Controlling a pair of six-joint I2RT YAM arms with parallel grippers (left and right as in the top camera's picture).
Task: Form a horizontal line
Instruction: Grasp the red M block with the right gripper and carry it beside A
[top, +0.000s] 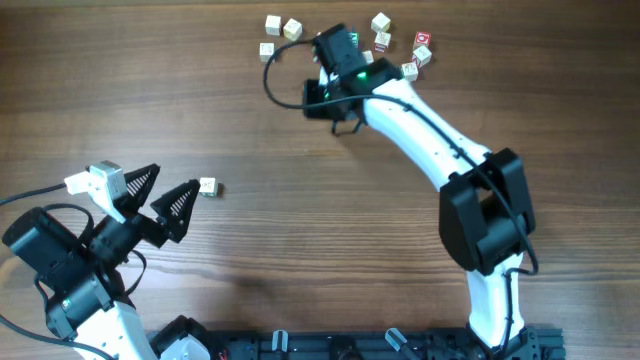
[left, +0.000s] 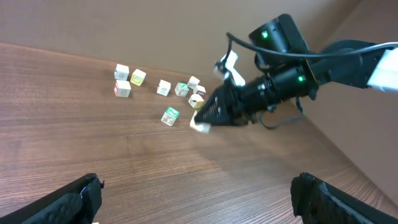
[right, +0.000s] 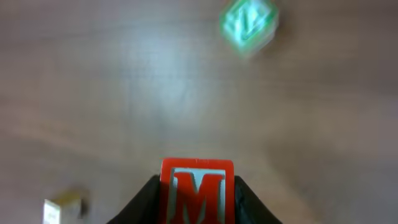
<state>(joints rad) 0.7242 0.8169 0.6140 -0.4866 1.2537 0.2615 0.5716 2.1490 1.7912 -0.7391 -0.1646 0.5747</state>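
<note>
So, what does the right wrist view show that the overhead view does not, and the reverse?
Only the right wrist view: the red M cube, held between the fingers of the right gripper. Only the overhead view: the left gripper, open, next to a lone pale cube, and the cluster of cubes at the far edge. Both: the wooden table.

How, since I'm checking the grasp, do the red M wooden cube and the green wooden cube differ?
The red M wooden cube is clamped in the right tool; the green wooden cube lies loose beyond it. The M cube appears square-on, the green cube rotated. Both are letter cubes.
</note>
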